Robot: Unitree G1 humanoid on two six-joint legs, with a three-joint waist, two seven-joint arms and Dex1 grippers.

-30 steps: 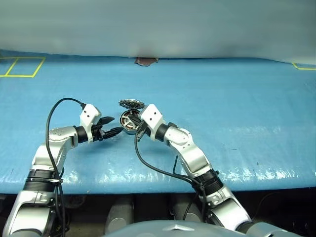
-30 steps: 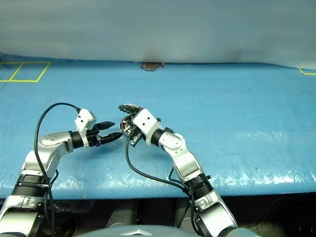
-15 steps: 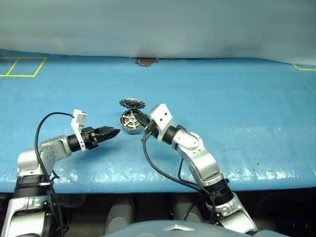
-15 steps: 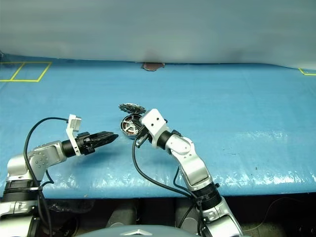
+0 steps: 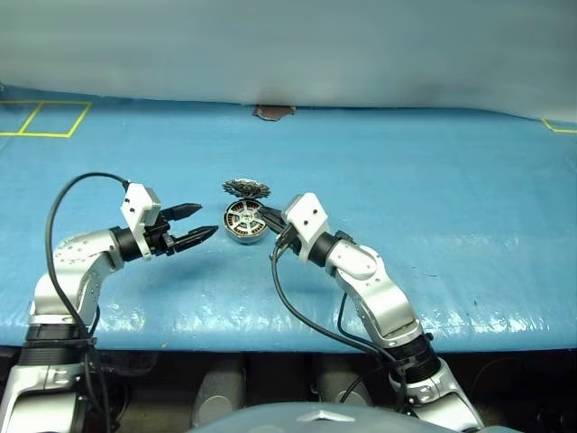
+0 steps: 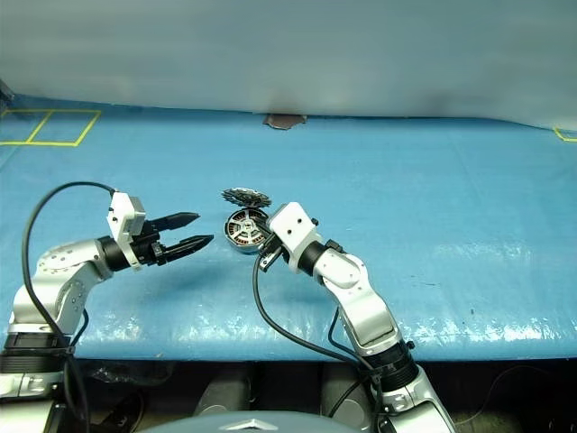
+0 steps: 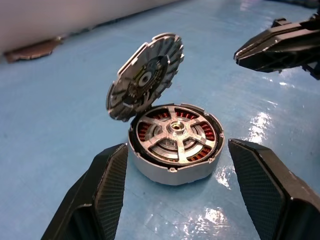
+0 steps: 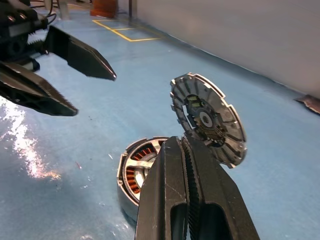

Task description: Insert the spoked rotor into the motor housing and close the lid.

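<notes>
Left wrist view: motor housing (image 7: 175,145) sitting on blue table cover (image 7: 60,120), framed between left gripper's (image 7: 182,195) spread fingers (image 7: 107,187), not touching either.
Spoked rotor (image 7: 176,131): lying flat inside housing, copper windings showing thru spokes.
Lid (image 7: 145,75): standing tilted open on housing's far rim, w/ patterned face leaning toward left gripper.
Right gripper (image 8: 187,187): fingers pressed together, pinching nothing, pointing at housing & lid from opposite side; tip up in the air, clear of both.
Left gripper: holding nothing, hovering just beside housing.
</notes>
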